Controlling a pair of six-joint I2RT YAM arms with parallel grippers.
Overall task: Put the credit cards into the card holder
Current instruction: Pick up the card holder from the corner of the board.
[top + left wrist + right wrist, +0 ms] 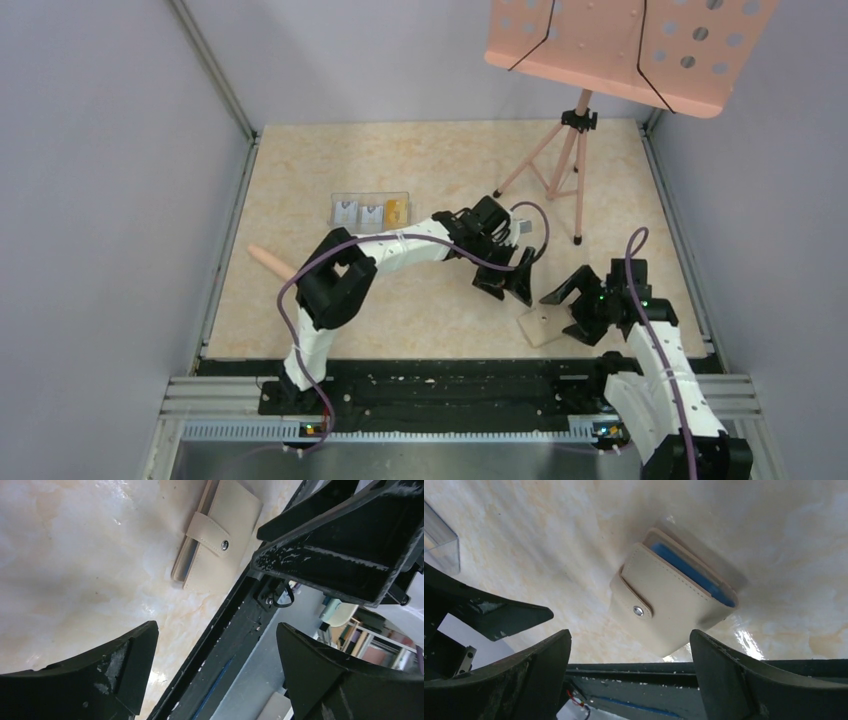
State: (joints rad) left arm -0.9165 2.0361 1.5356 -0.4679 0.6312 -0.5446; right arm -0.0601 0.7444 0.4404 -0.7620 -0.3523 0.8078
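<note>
The card holder (538, 326) lies snapped shut near the table's front edge, tan with a silver snap, its blue inside showing at one edge. It shows in the left wrist view (220, 540) and the right wrist view (671, 600). The credit cards (371, 213), two white and one yellow, sit in the clear box (370, 196) at the back left. My left gripper (508, 286) hangs open and empty just behind and left of the holder (217, 665). My right gripper (562, 312) is open and empty beside the holder's right side (630, 670).
A pink music stand (630, 50) on a tripod (565, 160) stands at the back right. A peach stick (272, 262) lies at the left. The black front rail (450, 385) runs just below the holder. Grey walls close in both sides.
</note>
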